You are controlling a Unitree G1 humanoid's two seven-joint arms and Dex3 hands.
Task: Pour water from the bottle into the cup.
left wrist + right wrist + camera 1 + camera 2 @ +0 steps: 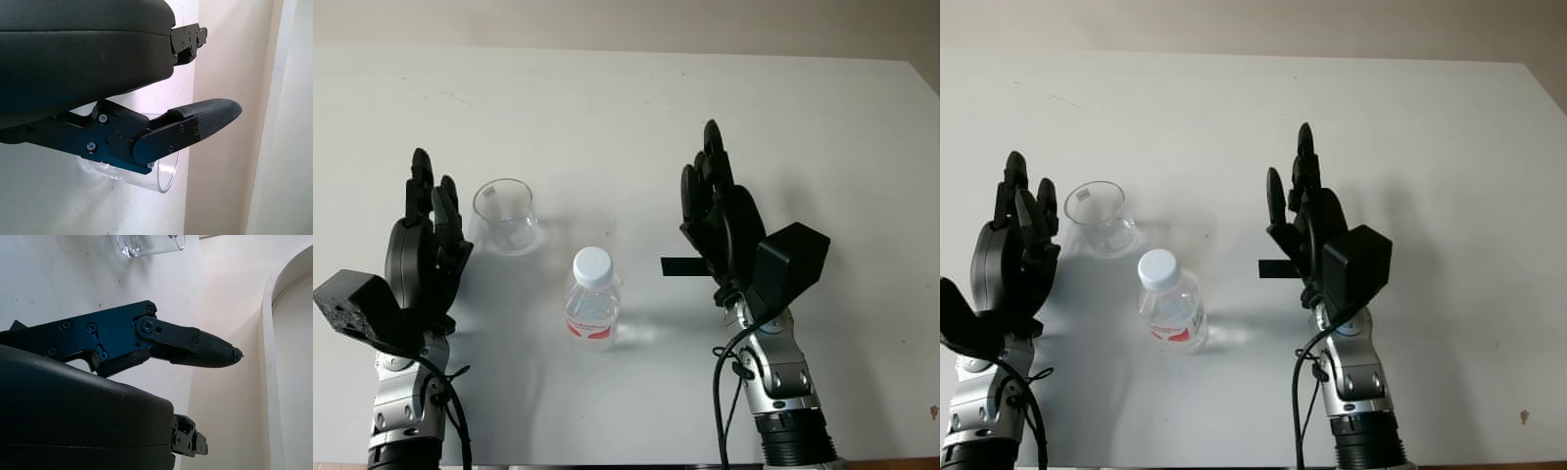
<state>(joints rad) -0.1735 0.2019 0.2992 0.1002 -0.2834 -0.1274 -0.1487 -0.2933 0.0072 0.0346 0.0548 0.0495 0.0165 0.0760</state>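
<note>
Both the left hand (pixel 421 250) and right hand (pixel 724 220) are hovering open, holding nothing, flanking the capped bottle (pixel 593 304). The left hand's fingers (pixel 205 115) are partly hiding the cup (pixel 506 215) in its wrist view.

- A white table (pixel 626 117) carries everything, its far edge meeting a pale wall.
- A clear, empty-looking cup (pixel 506 215) stands upright on it, left of centre.
- A clear bottle (pixel 592 300) with a white cap and red label stands upright just nearer and to the right of the cup, apart from it.
</note>
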